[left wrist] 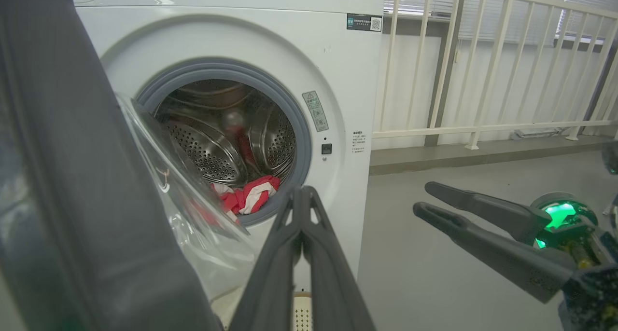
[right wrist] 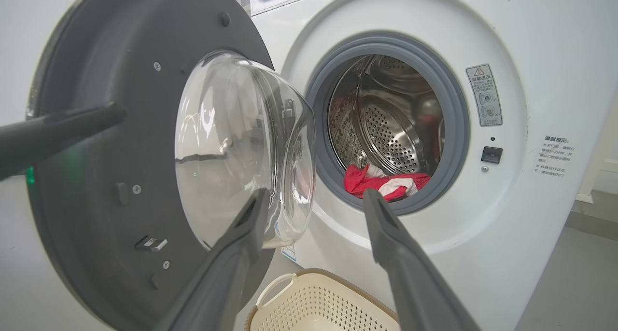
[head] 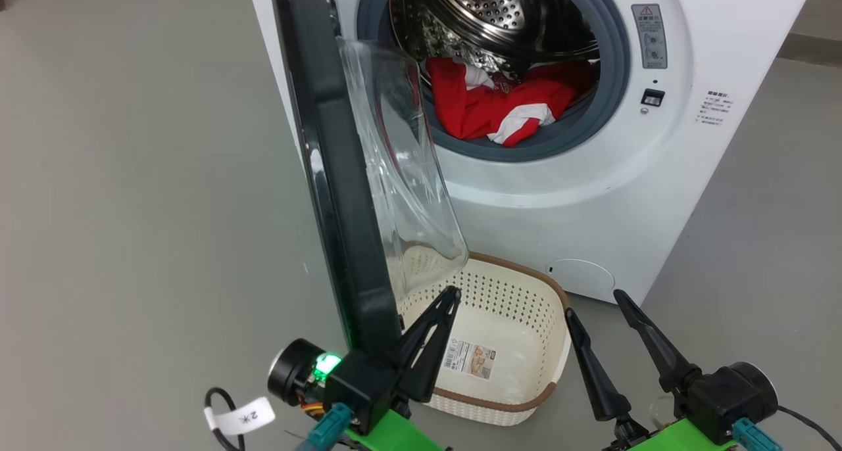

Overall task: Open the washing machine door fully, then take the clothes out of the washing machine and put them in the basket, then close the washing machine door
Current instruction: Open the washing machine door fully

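Left end effector point(head: 450, 295), pressed together, is hovering beside the open black-ringed glass door point(head: 335, 194) of the white front-loading washing machine point(head: 592, 194); right end effector point(head: 595, 304) is hanging spread. Red striped clothes point(head: 487, 106) are lying inside that machine, and the cream perforated basket point(head: 520, 267) in front of it is holding none, so unloading and closing are remaining.

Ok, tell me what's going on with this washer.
The job is emptying the washing machine into the basket. The washing machine door stands swung open, with the shut left hand close beside its inner face; contact cannot be told. The right hand is open and holds nothing. The red clothes lie in the drum, not yet taken out. The basket sits on the floor under the door, holding just a paper label.
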`<state>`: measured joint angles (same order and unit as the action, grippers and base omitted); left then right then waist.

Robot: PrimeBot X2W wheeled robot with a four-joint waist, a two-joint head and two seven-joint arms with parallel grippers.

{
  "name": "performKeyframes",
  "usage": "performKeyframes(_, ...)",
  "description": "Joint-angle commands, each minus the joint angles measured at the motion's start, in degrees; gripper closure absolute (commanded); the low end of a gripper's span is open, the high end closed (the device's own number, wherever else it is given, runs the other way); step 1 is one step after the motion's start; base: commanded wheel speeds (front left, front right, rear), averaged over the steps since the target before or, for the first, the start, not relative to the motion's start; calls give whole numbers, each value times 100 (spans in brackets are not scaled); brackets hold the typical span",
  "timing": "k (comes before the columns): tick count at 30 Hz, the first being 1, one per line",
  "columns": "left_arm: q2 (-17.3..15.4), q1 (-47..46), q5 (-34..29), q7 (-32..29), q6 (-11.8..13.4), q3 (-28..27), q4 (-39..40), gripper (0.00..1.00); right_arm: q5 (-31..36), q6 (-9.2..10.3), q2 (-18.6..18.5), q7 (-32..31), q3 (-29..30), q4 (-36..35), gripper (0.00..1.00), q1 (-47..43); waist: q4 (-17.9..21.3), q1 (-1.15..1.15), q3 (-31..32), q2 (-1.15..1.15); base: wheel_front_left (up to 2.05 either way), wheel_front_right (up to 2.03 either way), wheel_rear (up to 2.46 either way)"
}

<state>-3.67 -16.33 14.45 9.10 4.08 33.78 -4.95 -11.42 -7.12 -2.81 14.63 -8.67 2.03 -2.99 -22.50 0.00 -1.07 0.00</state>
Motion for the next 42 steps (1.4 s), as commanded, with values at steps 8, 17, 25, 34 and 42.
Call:
performKeyframes(8, 10, -226, 123, -70, 147, -231, -241, 100, -79, -36, -7, 37, -146, -195, 0, 267, 5, 0, -30, 0, 0, 0, 0)
performKeyframes(17, -50, -235, 182, -78, 291, -364, -499, 100, -104, -36, -7, 37, -185, -187, 0, 289, -61, 0, -55, 0, 0, 0, 0)
performKeyframes(25, -147, -199, 309, -53, 413, -559, -616, 100, -117, -36, -7, 37, -183, -183, 0, 305, -185, 0, -48, 0, 0, 0, 0)
performKeyframes(34, -380, -35, 423, -17, 672, -898, -446, 100, -122, -36, -7, 37, -196, -208, 0, 246, -369, 0, -59, 0, 0, 0, 0)
performKeyframes(42, -583, 152, 514, -40, 874, -1144, -315, 100, -113, -36, -7, 37, -210, -195, 0, 205, -565, 0, -33, 0, 0, 0, 0)
